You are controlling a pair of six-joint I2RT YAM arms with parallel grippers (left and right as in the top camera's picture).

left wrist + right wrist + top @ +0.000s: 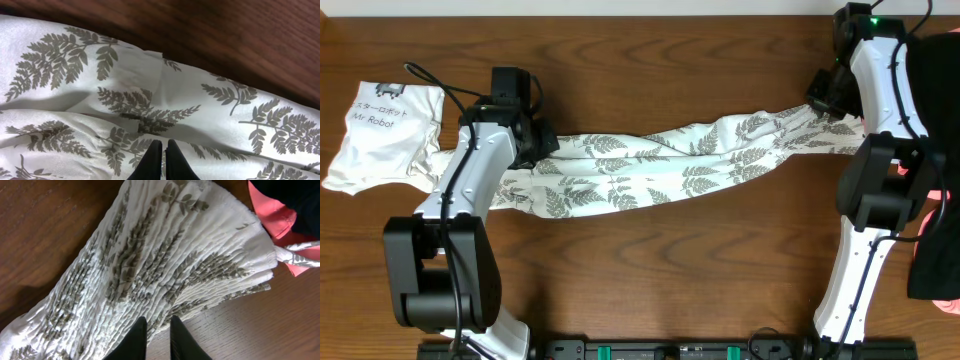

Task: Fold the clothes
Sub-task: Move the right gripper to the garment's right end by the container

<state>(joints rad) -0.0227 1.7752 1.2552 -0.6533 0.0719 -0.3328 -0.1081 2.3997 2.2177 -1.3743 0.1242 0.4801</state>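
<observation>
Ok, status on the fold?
Left end effector shut above fern-print garment. Right end effector slightly open over its other end. Garment stretched out, not folded. Mr Robot shirt and pink garment crowd its ends.

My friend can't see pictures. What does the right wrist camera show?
A white fern-leaf garment, crinkled into tight pleats, lies across a wooden table. The two black fingers of the right hand sit apart at its lower edge, and a pink garment peeks in at the top right.

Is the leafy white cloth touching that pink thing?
Touching. Right wrist view: a strip of the fern cloth lies across the pink garment.
</observation>
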